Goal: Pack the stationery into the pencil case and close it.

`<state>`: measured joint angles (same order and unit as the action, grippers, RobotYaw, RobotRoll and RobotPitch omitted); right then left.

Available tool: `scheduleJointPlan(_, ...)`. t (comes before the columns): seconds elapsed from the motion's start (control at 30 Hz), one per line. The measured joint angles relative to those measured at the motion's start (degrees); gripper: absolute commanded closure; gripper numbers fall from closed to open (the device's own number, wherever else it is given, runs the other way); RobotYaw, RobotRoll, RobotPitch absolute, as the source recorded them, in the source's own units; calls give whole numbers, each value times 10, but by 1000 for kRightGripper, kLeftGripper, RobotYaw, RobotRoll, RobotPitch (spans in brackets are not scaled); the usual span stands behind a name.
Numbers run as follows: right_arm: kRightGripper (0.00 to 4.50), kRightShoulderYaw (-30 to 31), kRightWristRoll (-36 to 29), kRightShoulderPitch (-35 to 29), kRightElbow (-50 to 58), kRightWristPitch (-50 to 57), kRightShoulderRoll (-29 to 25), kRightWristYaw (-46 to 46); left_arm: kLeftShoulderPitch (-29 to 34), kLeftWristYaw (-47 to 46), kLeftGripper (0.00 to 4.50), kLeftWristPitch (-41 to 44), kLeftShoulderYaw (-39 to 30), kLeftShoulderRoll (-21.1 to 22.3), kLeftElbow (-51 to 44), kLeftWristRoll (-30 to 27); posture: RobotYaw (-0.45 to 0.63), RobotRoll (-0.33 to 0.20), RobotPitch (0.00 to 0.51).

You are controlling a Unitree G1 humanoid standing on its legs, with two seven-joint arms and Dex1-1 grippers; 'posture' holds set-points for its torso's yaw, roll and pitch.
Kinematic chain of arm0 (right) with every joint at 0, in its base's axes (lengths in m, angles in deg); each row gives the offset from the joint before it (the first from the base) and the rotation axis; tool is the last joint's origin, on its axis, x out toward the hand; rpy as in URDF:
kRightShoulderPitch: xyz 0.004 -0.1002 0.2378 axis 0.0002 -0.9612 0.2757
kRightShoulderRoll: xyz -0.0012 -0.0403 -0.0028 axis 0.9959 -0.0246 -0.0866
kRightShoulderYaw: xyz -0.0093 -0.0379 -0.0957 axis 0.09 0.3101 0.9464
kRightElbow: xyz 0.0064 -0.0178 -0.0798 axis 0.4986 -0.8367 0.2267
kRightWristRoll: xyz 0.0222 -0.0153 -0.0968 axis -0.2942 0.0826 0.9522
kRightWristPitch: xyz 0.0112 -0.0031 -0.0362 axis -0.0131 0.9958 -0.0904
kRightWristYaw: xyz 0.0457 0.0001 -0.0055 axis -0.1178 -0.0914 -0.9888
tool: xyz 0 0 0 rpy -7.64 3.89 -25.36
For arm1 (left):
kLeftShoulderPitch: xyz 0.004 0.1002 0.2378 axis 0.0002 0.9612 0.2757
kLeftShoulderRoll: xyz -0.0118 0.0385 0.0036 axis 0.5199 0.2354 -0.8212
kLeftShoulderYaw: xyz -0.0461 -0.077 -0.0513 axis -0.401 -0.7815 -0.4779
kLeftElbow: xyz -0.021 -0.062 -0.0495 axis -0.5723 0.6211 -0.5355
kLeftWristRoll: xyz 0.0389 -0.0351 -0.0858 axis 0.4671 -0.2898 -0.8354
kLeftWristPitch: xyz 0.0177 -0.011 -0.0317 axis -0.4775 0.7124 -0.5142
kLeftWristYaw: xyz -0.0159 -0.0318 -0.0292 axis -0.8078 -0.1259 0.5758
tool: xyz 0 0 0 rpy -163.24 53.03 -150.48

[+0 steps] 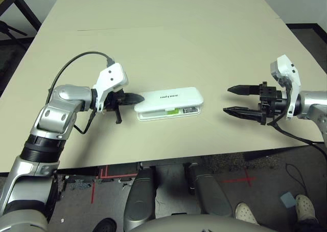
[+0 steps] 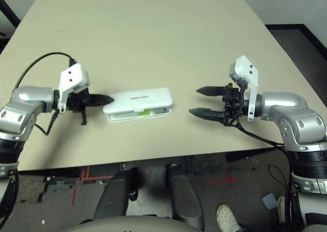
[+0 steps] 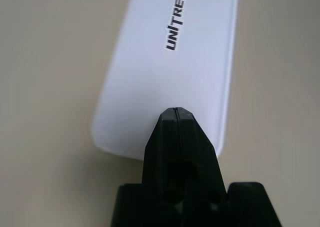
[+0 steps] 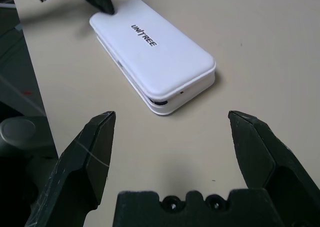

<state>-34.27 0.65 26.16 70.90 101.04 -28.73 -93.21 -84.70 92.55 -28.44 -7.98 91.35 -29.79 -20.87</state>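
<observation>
The white pencil case with "UNITREE" on its lid lies flat at the table's middle, near the front edge. Its lid sits slightly ajar along the front side. In that gap shows the lime-green of a highlighter, with a dark item beside it. My left gripper is shut, and its tip rests on the left end of the lid. My right gripper hangs open a short way to the right of the case, not touching it and holding nothing.
The beige table stretches far behind the case. Its front edge runs close below the case. A black cable loops above my left forearm. A person's shoes stand on the floor at the lower right.
</observation>
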Motion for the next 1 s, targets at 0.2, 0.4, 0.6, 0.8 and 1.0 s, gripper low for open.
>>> scheduleJointPlan(0.2, 0, 13, 8, 0, -1, -2, -1, 0, 2, -1, 4475, -18, 10, 0, -3, 9, -16, 0, 197)
scheduleJointPlan(0.4, 0, 14, 11, 0, -2, -5, -1, 0, 9, 0, 4475, -32, 20, 5, -5, 16, -17, 0, 197)
scheduleJointPlan(0.6, 0, 15, 14, 0, -4, -6, 0, 2, 20, 1, 4475, -41, 33, 11, -15, 22, -21, 0, 197)
scheduleJointPlan(0.8, 0, 15, 26, 5, -16, -25, 23, 29, 38, -60, 4107, -43, -18, -52, 1, 4, -28, 0, 196)
scheduleJointPlan(1.0, 0, 4, 48, 26, -61, -69, 76, 108, 47, -159, 1976, -46, -183, -87, 20, -60, -5, 0, 194)
